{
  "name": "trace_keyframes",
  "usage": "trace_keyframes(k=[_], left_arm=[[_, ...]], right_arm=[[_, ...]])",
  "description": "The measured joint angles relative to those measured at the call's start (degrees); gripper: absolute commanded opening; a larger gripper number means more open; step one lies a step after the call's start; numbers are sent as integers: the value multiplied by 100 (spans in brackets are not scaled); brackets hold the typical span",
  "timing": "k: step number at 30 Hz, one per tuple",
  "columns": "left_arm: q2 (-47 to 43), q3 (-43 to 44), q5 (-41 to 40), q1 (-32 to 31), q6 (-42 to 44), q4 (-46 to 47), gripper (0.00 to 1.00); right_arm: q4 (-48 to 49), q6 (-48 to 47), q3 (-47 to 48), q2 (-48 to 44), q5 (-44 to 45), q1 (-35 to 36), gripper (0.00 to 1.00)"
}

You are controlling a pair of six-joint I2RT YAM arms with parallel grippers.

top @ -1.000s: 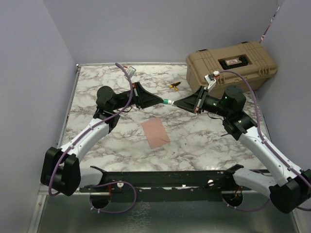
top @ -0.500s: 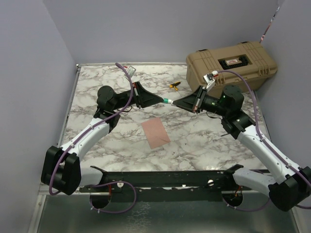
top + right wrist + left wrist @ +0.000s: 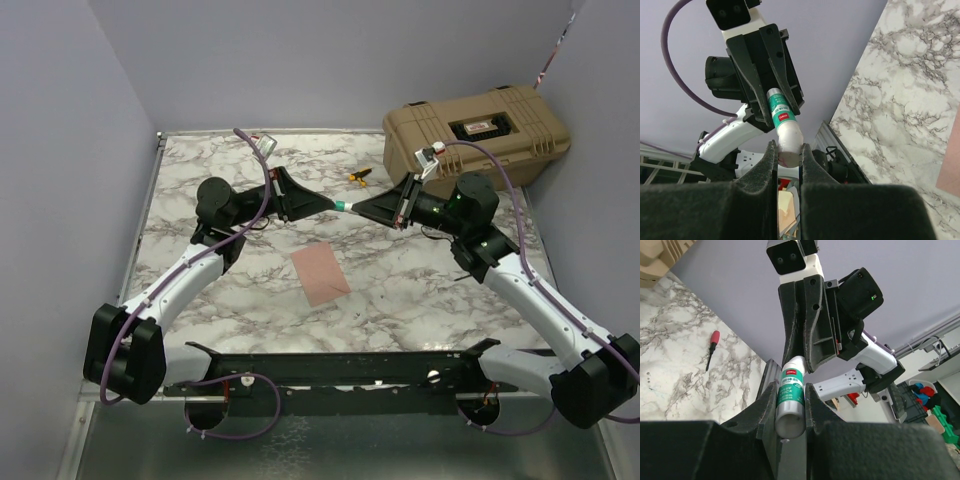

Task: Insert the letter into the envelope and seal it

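Where left hand (image 3: 327,205) meets right hand (image 3: 358,208) midair, both clamping glue stick (image 3: 343,207)

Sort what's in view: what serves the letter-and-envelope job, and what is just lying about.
For the job: glue stick; salmon-tan paper (letter or envelope, cannot tell).
Lying about: tan hard case; small screwdriver.

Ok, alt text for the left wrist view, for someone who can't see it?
A green-labelled glue stick is clamped in the left gripper, while the right gripper grips its white cap end from above. A red-handled screwdriver lies on the marble table at left.
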Motion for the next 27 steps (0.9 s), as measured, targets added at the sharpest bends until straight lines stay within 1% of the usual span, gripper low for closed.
trace_keyframes(k=[10, 14, 15, 21, 27], left_arm=[[-7, 76, 37, 9, -588, 317, 0], [-7, 221, 131, 20, -848, 481, 0], [-7, 323, 197, 24, -994, 632, 0], [-7, 326, 223, 0, -1069, 734, 0], [-7, 326, 216, -76, -1064, 776, 0]], right_arm=[[472, 280, 0, 13, -109, 0, 0], [855, 544, 0, 15, -271, 0, 0], [1266, 780, 0, 72, -450, 0, 0], [1832, 1113, 0, 352, -793, -2, 0], [2085, 1276, 2, 439, -1001, -24, 0]])
